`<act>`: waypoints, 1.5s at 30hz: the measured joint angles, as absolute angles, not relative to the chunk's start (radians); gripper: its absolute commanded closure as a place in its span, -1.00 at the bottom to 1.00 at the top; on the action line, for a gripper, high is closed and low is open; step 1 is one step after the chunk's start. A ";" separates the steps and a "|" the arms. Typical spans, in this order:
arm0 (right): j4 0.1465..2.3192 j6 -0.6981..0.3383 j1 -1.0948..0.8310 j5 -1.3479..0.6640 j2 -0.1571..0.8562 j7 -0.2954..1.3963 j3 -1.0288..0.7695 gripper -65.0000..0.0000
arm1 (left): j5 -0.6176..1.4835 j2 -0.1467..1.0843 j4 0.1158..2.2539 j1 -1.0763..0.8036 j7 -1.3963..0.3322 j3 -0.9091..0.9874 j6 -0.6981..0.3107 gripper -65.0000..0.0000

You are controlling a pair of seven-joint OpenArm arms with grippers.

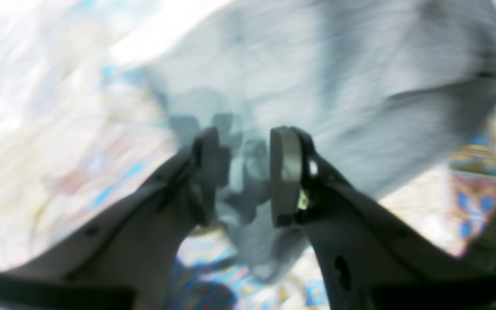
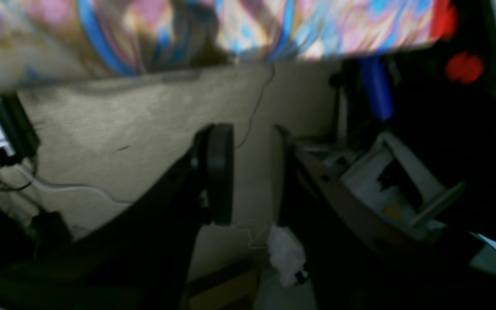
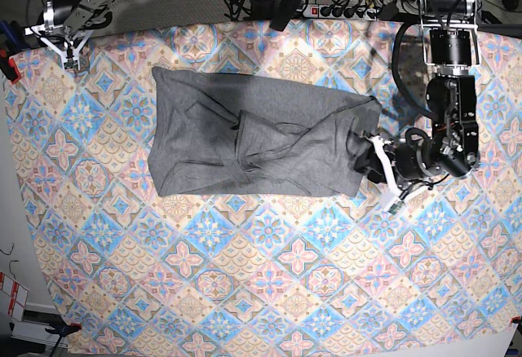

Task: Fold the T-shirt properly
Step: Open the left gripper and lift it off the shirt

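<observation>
One grey T-shirt (image 3: 261, 145) lies on the patterned tablecloth (image 3: 269, 267), its long axis running left to right across the upper middle of the base view, roughly folded into a wide band with loose creases and a sleeve bunched over its centre; which end is the neck cannot be told. At the far upper left of that view the right gripper (image 3: 72, 54) hangs off the corner of the cloth, well apart from the shirt; its wrist view shows the two dark fingers (image 2: 220, 172) parted by a narrow gap with nothing between them, over bare floor with cables. Further right, the shirt's soft knit ends in a crumpled edge, and the left gripper (image 3: 383, 174) sits right at it. In the left wrist view its jaws stand partly open with grey fabric (image 1: 317, 77) lying in the gap, the pads (image 1: 284, 172) not pressed onto it, though the picture is blurred.
</observation>
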State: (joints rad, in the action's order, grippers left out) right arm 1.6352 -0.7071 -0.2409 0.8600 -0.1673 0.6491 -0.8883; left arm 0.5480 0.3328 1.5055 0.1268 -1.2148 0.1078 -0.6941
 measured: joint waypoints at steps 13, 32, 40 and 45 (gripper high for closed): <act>1.632 -0.704 -0.241 0.861 -0.166 0.651 -0.889 0.55 | 0.294 0.168 1.535 0.208 -1.193 0.027 -0.702 1.00; 1.632 -0.706 -0.250 0.861 -0.166 0.651 -0.891 0.56 | -0.207 -0.072 1.282 0.233 -0.765 0.146 -0.697 1.00; 1.632 -0.706 -0.250 0.861 -0.166 0.650 -0.892 0.55 | -0.201 -0.086 1.282 0.238 -0.751 0.216 -0.696 0.57; 1.632 -0.706 -0.250 0.860 -0.167 0.650 -0.892 0.55 | -0.180 -0.106 1.282 0.237 -0.752 0.255 -0.700 -0.47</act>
State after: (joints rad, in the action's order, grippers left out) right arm 1.6321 -0.7059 -0.2497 0.8604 -0.1665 0.6498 -0.8921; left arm -0.1799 -0.1059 1.2816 0.2371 -0.7517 0.2554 -0.6998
